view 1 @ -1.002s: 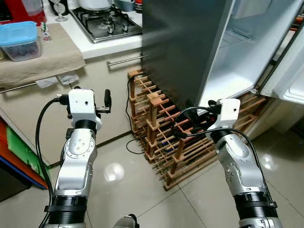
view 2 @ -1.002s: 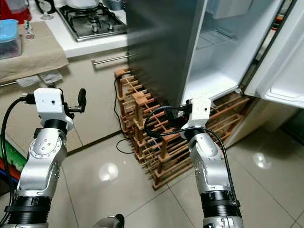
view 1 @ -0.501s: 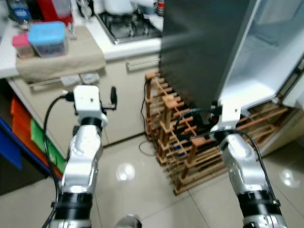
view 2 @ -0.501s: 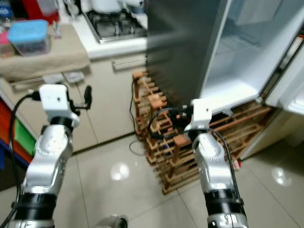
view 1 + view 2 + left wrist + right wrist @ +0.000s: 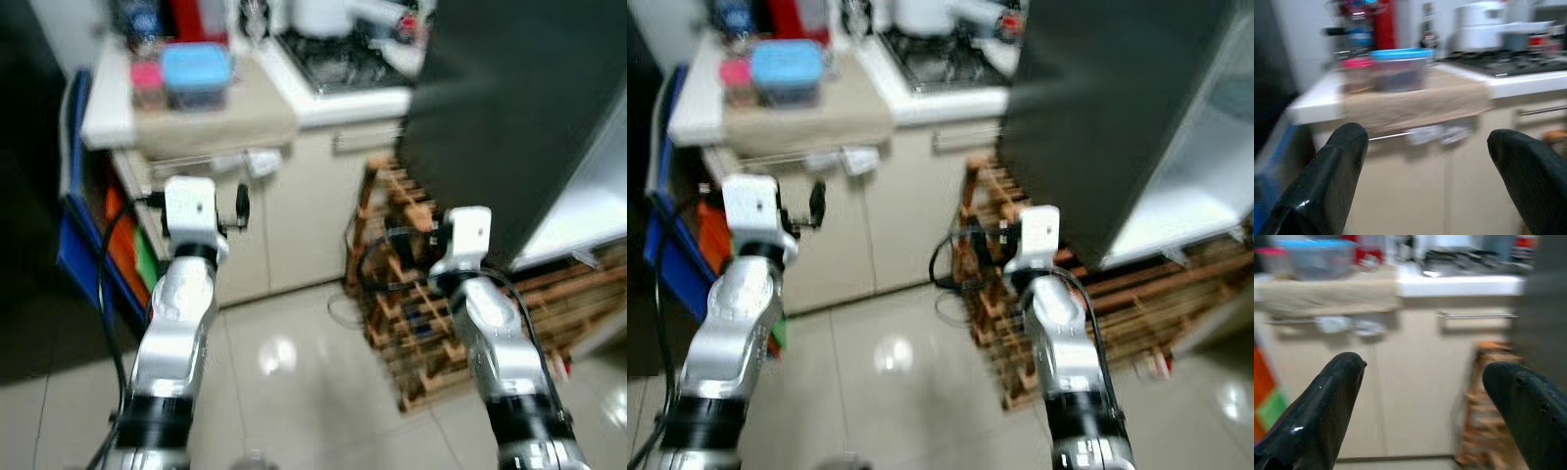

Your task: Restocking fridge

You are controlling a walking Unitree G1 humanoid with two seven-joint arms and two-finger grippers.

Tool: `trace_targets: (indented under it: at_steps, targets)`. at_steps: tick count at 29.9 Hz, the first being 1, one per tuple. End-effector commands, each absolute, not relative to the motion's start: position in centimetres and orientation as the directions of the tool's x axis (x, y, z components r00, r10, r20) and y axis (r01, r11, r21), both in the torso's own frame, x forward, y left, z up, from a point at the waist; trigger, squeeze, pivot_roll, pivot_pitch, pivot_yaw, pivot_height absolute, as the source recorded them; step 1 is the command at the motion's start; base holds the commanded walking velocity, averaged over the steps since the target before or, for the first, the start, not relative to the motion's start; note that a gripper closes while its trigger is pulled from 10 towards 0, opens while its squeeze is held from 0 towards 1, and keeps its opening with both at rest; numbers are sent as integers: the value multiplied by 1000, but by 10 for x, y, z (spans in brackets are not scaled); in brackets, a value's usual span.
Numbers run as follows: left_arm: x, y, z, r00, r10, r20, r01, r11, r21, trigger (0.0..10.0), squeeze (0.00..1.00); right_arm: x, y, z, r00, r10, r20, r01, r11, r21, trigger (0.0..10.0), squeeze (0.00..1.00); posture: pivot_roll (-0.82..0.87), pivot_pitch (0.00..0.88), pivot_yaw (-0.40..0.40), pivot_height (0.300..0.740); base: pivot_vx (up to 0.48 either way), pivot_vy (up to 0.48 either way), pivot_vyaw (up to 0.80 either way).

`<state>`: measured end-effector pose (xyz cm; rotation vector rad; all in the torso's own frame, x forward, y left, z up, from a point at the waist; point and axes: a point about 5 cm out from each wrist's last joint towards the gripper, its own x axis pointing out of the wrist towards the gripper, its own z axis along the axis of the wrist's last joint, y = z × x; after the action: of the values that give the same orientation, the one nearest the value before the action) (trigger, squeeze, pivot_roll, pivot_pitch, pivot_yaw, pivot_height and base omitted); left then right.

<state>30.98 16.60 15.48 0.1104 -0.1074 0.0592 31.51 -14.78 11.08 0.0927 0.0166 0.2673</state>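
The dark grey fridge (image 5: pixel 509 117) stands at the right, with a strip of its white open interior (image 5: pixel 598 211) at the edge. On the counter's beige towel (image 5: pixel 211 113) sit a blue-lidded container (image 5: pixel 196 70) and a smaller pink-lidded one (image 5: pixel 147 83). My left gripper (image 5: pixel 1425 152) is raised in front of the counter cabinets, open and holding nothing. My right gripper (image 5: pixel 1422 382) is held up before the wooden wine rack (image 5: pixel 421 294), also open with nothing between its fingers. The pictures are blurred.
A gas hob (image 5: pixel 348 64) with pots lies on the white counter beside the fridge. Blue and orange boards (image 5: pixel 83 235) stand left of the cabinets. A black cable (image 5: pixel 343 308) trails on the glossy tiled floor (image 5: pixel 294 392) by the rack.
The camera has swung to the left: the counter and containers now sit nearer the middle and the fridge interior has slid to the right edge. Both arms keep their raised pose.
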Motion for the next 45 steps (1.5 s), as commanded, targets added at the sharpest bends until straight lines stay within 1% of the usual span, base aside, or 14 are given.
trace_targets:
  at_steps: [1,3,9,17,21,29,33,34,35,37,45]
  targets:
    - [312,158,160,991,14,130,-27,995,95,10000,0,316,-156,117,969,245,19,-246,967,74,10000,0,-13,0,-15,740,0,0,544]
    - [311,157,160,991,1,131,-12,996,87,10000,0,317,-158,119,974,225,32,-227,971,73,10000,0,-13,0,-15,740,0,0,541]
    - [311,158,161,990,27,138,-39,996,81,10000,0,316,-159,127,979,186,82,-191,981,47,10000,0,-22,0,-11,740,0,0,541]
    - [314,157,162,990,25,135,-37,996,85,10000,0,318,-156,131,976,195,94,-200,979,41,10000,0,-26,0,-13,740,302,-368,537]
    - [315,156,163,990,19,140,-30,996,81,10000,0,319,-156,132,977,189,98,-194,980,41,10000,0,-29,0,-14,740,78,0,495]
    - [315,154,166,988,-16,152,5,998,68,10000,0,317,-157,130,982,166,93,-169,985,25,10000,0,-32,0,-19,740,0,0,0]
    - [316,152,171,983,-31,183,20,998,57,10000,0,317,-158,137,981,135,140,-136,991,-3,10000,0,-36,0,-17,740,480,0,0]
    - [316,151,176,978,-37,207,26,998,54,10000,0,317,-164,143,980,82,183,-81,997,-11,10000,0,-36,0,-17,740,480,0,0]
    - [316,151,176,978,-37,207,26,998,54,10000,0,317,-164,143,980,82,183,-81,997,-11,10000,0,-36,0,-17,740,480,0,0]
    - [316,151,178,974,-43,224,32,998,51,10000,0,317,-169,147,976,32,216,-34,999,8,10000,0,-36,0,-17,740,480,0,0]
    - [316,146,180,968,-82,237,71,996,55,10000,0,318,-164,145,977,56,204,-59,998,8,10000,0,-34,0,-17,740,480,0,0]
